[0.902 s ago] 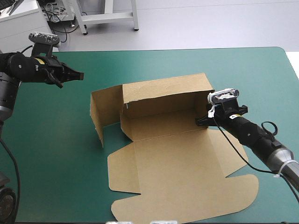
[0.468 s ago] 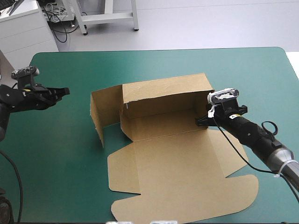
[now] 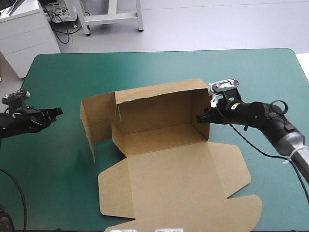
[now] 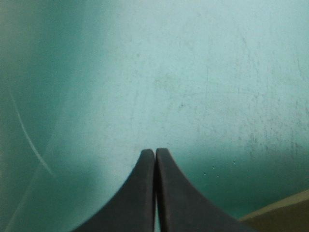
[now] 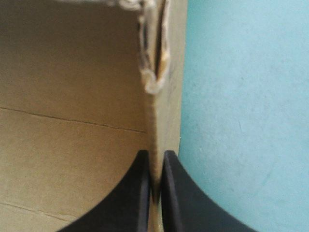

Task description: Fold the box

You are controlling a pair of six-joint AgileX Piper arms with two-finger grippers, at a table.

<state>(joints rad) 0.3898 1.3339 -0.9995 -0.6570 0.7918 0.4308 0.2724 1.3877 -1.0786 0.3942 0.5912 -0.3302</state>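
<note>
The brown box (image 3: 164, 188) lies around the middle of the bench (image 3: 251, 72), half raised. Its back wall (image 3: 154, 104) and right side wall (image 3: 200, 101) stand upright around the floor panel (image 3: 159, 137). The left side flap (image 3: 99, 118) also stands, swung outward from the back corner. The wide lid panel (image 3: 183, 203) lies flat on the teal-green cover (image 3: 58, 183), reaching toward the bench's near edge.

The right arm (image 3: 263, 116) comes in from the right, and the right jaws are clamped on the right side wall near its top edge. In the right wrist view we see the two black fingers (image 5: 137, 193) all but meeting, with the thin edge of the board (image 5: 155, 125) pinched between them. The box's inner face (image 5: 72, 96) is on one side of that edge and bare cover on the other.

The left arm (image 3: 19, 123) hangs low near the bench's left edge, well apart from the box. The left jaws are clenched on nothing: their fingers (image 4: 140, 193) meet in one pointed arch over bare cover. A corner of brown board (image 4: 282, 212) shows just beside them.
</note>
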